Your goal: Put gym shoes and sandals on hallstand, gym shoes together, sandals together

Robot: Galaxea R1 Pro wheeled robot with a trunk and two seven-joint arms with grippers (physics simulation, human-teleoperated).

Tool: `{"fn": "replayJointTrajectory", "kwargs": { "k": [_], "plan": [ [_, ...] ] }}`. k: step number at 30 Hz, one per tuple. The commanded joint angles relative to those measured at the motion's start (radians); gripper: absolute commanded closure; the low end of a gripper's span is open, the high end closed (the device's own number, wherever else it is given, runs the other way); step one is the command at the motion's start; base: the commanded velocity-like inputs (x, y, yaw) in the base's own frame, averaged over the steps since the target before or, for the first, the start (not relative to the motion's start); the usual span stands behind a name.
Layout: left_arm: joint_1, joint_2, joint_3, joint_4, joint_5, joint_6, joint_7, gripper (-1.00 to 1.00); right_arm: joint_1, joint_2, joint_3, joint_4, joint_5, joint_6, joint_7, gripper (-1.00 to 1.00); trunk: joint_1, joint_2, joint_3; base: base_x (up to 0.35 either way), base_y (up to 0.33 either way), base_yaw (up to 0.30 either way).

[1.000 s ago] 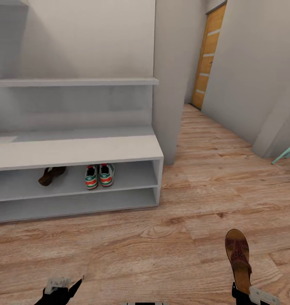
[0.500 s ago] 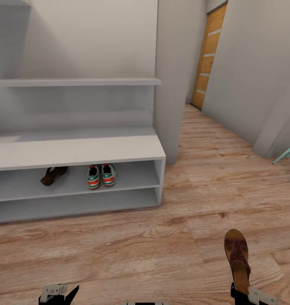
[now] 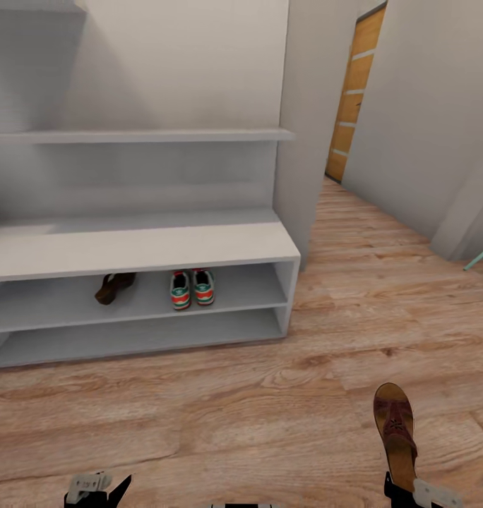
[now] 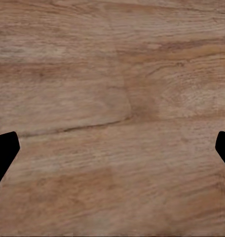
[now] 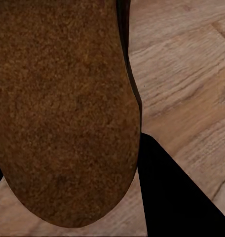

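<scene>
The two gym shoes (image 3: 191, 288) stand side by side on the upper open shelf of the light grey hallstand (image 3: 142, 250). One brown sandal (image 3: 113, 286) lies on the same shelf, to their left. My right gripper (image 3: 404, 492), at the head view's lower right edge, is shut on the heel of the other sandal (image 3: 397, 427), which points forward above the corridor floor (image 3: 270, 416). Its brown sole (image 5: 63, 108) looms large in the right wrist view. My left gripper (image 3: 100, 487) sits at the lower left edge, open, with bare planks (image 4: 112, 118) between its fingertips.
A grey wall pillar (image 3: 308, 127) stands right of the hallstand. Beyond it the corridor runs to a wooden door (image 3: 354, 92). A floating shelf (image 3: 135, 135) hangs above the bench. A teal object (image 3: 481, 255) pokes in at the right edge.
The whole head view has shifted: the hallstand and shoes now sit further right in the picture, so the camera turned left. The held sandal and both grippers keep their places.
</scene>
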Motion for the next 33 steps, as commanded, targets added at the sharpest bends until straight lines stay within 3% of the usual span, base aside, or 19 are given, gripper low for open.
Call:
{"fn": "replayJointTrajectory", "kwargs": {
  "k": [1,33],
  "plan": [
    [-0.001,-0.001,0.007,0.001,-0.011,-0.005,-0.005,-1.0,-0.001,0.0,-0.004,0.001,0.004,-0.003,0.0,1.0,0.0,0.0,-0.001,-0.121,0.296,0.0],
    [-0.001,0.001,0.009,0.001,-0.01,-0.004,-0.005,-1.0,-0.001,0.0,-0.004,0.001,0.005,-0.003,0.0,1.0,0.0,0.0,-0.001,-0.032,0.304,0.0]
  ]
}}
